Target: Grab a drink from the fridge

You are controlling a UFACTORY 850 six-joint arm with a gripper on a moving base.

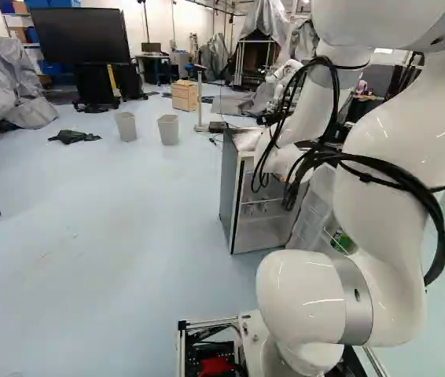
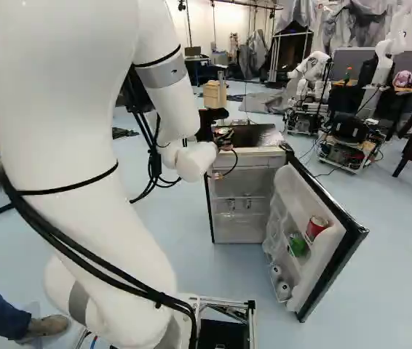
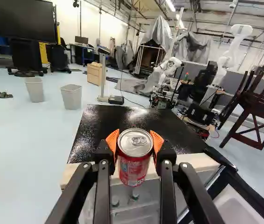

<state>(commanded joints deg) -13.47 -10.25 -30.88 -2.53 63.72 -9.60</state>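
The black, two-fingered claw [image 2: 224, 137] is gripping a cylindrical red can [image 3: 133, 170] with a silver metal lid [image 3: 135, 143] between part-open, orange-padded fingers [image 3: 157, 141], near the glossy black fridge top [image 3: 99, 123].

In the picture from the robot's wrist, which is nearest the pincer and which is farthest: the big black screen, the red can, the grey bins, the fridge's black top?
1. Red can: held in the pincer.
2. Fridge's black top: just ahead, behind the can.
3. Grey bins: beyond, off to one side; too close to rank between them.
4. Big black screen: far behind the bins.
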